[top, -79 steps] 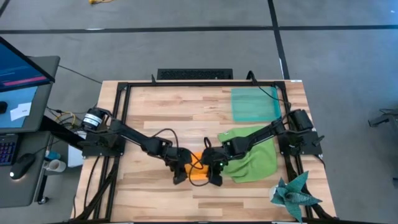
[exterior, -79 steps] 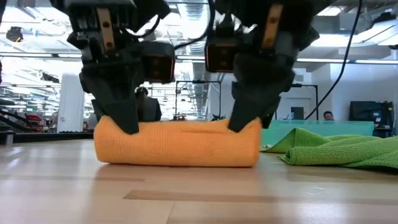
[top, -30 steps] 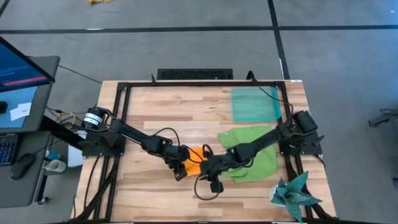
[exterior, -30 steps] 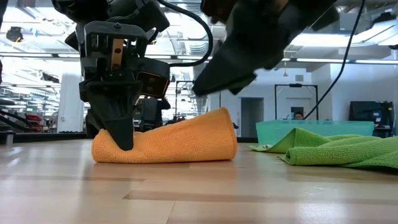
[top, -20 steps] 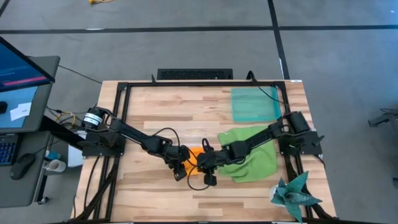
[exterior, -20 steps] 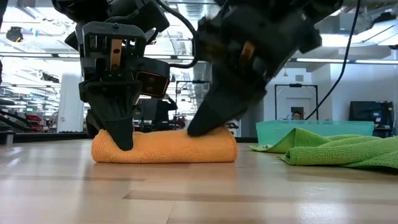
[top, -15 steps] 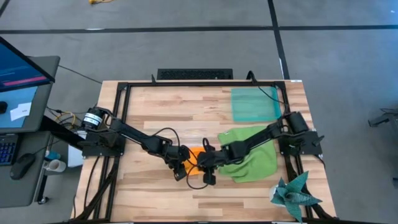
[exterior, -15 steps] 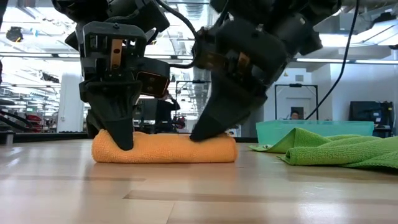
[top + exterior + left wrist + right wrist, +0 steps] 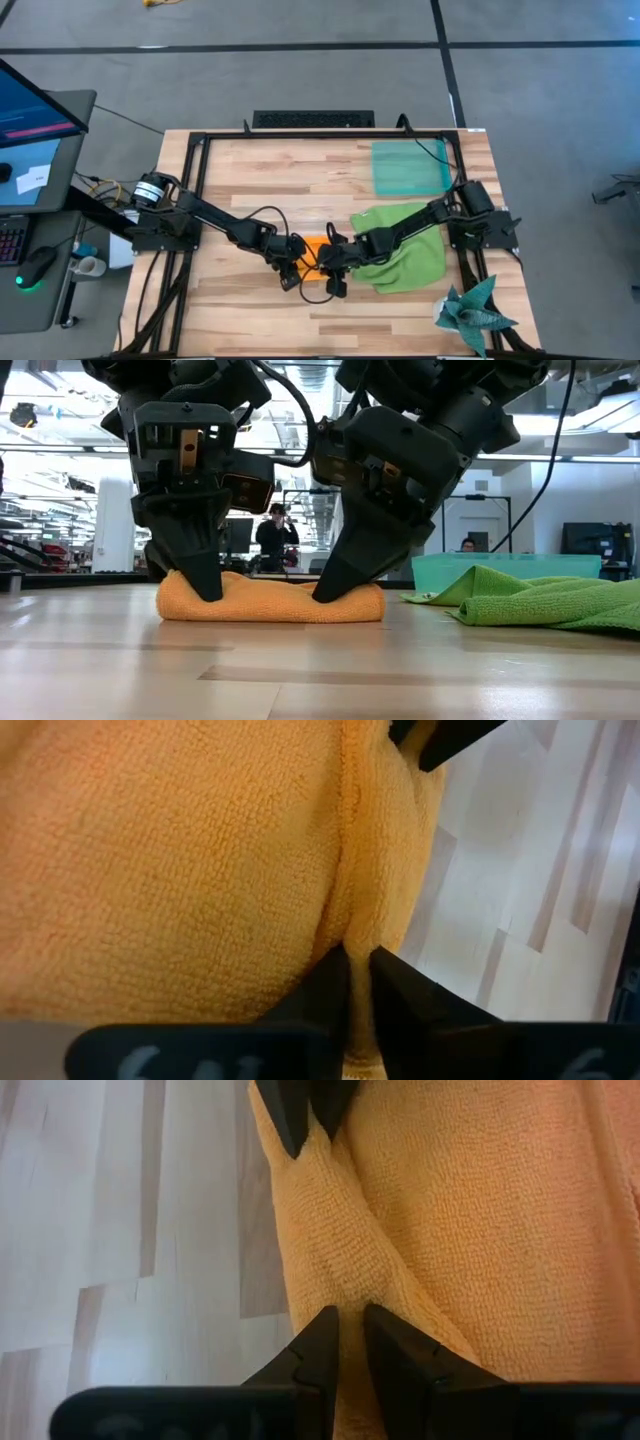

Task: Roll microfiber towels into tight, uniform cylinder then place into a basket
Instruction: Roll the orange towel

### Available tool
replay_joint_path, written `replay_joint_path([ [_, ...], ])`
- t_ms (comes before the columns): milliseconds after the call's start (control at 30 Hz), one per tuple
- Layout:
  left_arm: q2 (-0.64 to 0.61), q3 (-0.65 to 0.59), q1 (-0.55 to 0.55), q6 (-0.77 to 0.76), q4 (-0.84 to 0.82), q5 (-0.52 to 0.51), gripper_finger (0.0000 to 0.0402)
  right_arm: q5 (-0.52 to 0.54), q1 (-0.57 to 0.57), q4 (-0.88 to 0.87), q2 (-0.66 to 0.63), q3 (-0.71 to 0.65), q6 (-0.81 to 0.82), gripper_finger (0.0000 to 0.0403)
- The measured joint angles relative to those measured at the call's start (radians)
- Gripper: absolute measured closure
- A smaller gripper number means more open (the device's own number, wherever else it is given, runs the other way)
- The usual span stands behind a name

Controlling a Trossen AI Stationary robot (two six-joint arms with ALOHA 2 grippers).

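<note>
Item one — orange towel (image 9: 270,601): you have it rolled into a low cylinder lying on the desk (image 9: 250,185) toward the front middle, well apart from the basket.

Item two — left tool (image 9: 209,588): it stands at the roll's left end, tips down against the desk. In the left wrist view its fingers (image 9: 322,982) sit nearly together with a fold of orange cloth nipped in the narrow gap, so you can count it as clenched on the orange towel.

Item three — right tool (image 9: 326,592): it leans in at the roll's right end, tips at the desk surface. The right wrist view shows its fingers (image 9: 318,1342) close together, pinching a ridge of the same cloth; it too grasps the orange towel.

Item four, green towel (image 9: 405,250): crumpled and unrolled, lying just right of the roll, under the right arm.

Item five, basket (image 9: 409,167): translucent teal, at the desk's far right corner, nothing visible inside it.

Item six, dark teal spiky potted plant: at the desk's near right corner.

Item seven: a person (image 9: 274,536) stands in the room behind the desk.
</note>
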Motion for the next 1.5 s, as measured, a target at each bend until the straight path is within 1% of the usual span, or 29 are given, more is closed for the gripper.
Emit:
replay_joint_path([
  [267, -0.001, 0.000, -0.003, 0.008, 0.005, -0.029, 0.0293, -0.001, 0.001, -0.010, 0.001, 0.000, 0.000, 0.0321],
  [433, -0.001, 0.001, -0.003, 0.066, 0.006, -0.029, 0.0267, 0.002, 0.012, -0.010, 0.002, 0.000, 0.006, 0.0321],
  [700, -0.001, 0.000, -0.002, 0.169, 0.006, -0.006, 0.0261, 0.003, 0.013, -0.006, 0.002, -0.002, 0.026, 0.0321],
  [933, -0.027, -0.004, -0.002, 0.222, 0.016, -0.044, 0.0266, 0.002, 0.013, -0.006, 0.002, -0.002, 0.026, 0.0321],
  [1167, -0.147, -0.004, -0.011, 0.224, -0.021, -0.121, 0.0266, 0.000, 0.013, -0.006, 0.002, -0.002, 0.026, 0.0321],
  [1233, -0.189, -0.004, -0.026, 0.224, -0.036, -0.159, 0.0267, -0.001, 0.013, -0.006, 0.002, -0.002, 0.026, 0.0321],
  [1400, -0.275, -0.003, -0.093, 0.249, -0.045, -0.320, 0.0267, -0.001, 0.013, -0.005, 0.003, -0.002, 0.025, 0.0321],
  [1500, -0.276, -0.002, -0.152, 0.261, -0.024, -0.437, 0.0267, -0.002, 0.013, -0.006, 0.003, -0.002, 0.025, 0.0321],
])
